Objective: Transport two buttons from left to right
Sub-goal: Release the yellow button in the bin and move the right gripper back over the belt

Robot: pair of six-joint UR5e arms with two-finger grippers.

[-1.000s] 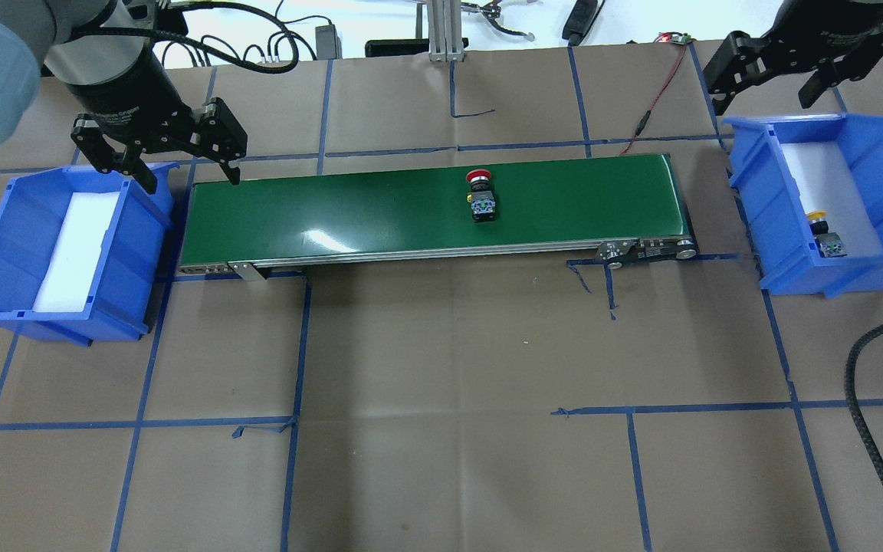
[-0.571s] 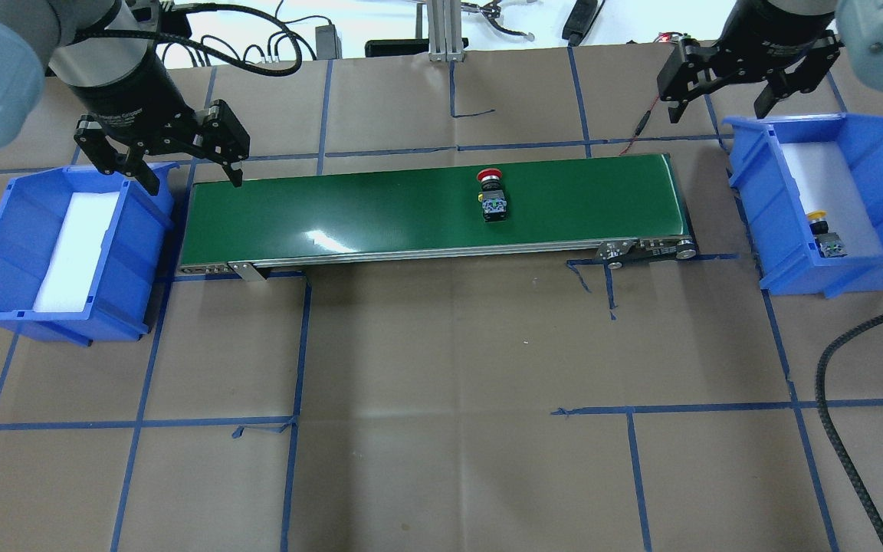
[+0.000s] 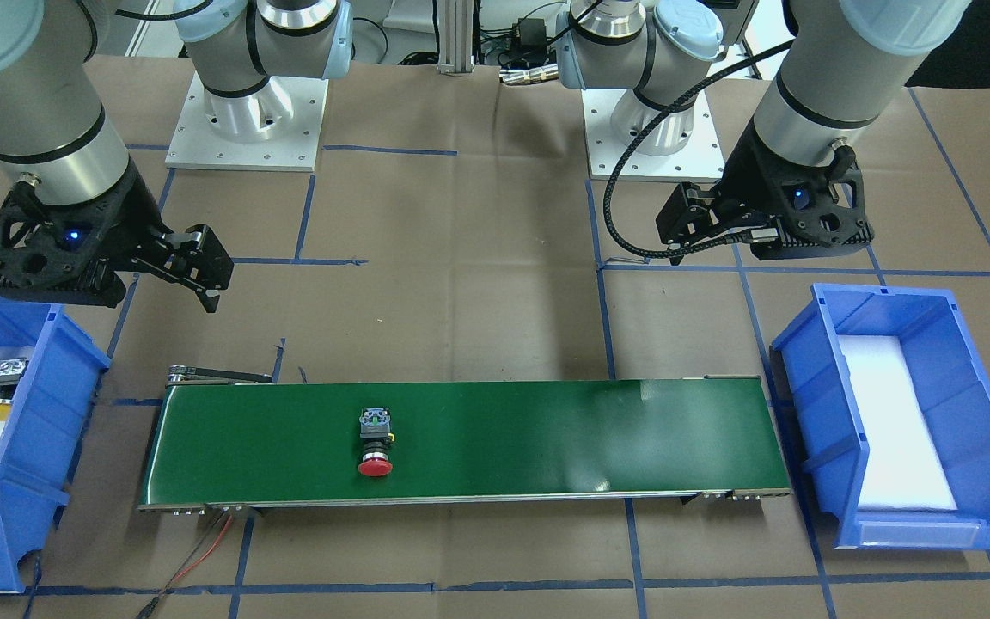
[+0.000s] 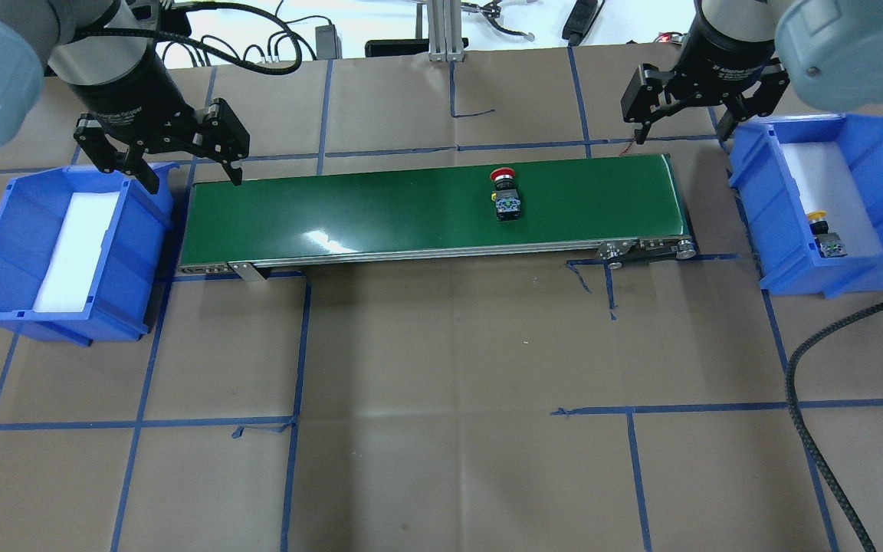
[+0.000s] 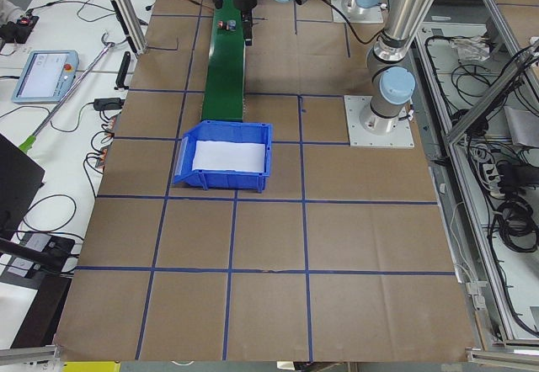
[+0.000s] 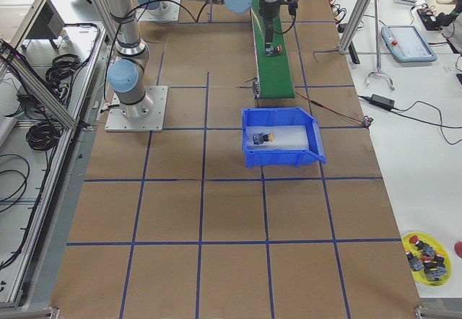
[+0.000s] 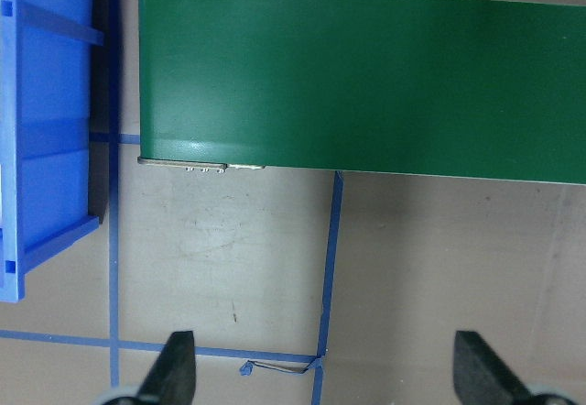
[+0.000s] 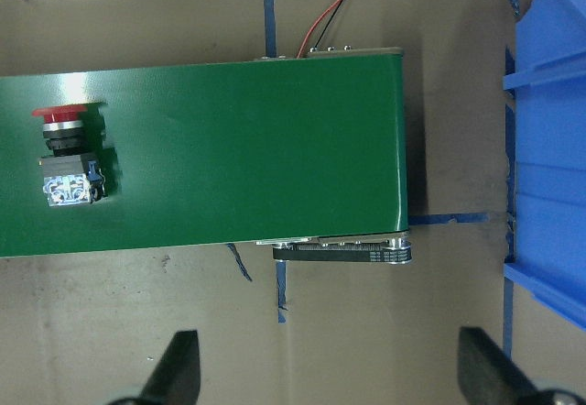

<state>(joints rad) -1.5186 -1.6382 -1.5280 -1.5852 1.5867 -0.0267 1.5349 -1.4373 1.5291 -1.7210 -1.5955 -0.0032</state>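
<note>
The red button [image 4: 504,196] lies on its side on the green conveyor belt [image 4: 380,211], right of the middle; it also shows in the right wrist view [image 8: 66,162] and the front view [image 3: 375,444]. The yellow button [image 4: 825,234] lies in the right blue bin [image 4: 882,165]. My right gripper [image 4: 681,132] is open and empty, hovering just behind the belt's right end, beside the right bin. My left gripper [image 4: 193,180] is open and empty above the belt's left end, beside the left blue bin [image 4: 139,230], which holds only white foam.
A black braided cable [image 4: 813,429] curves over the table at the front right. A thin red wire [image 4: 654,103] runs to the belt's far right corner. The arms' bases [image 3: 246,120] stand behind the belt. Spare buttons lie on a yellow dish [image 6: 426,252].
The red button has travelled to the right along the belt. My right gripper has swung left from above the right bin to the belt's right end. The left gripper has not moved.
</note>
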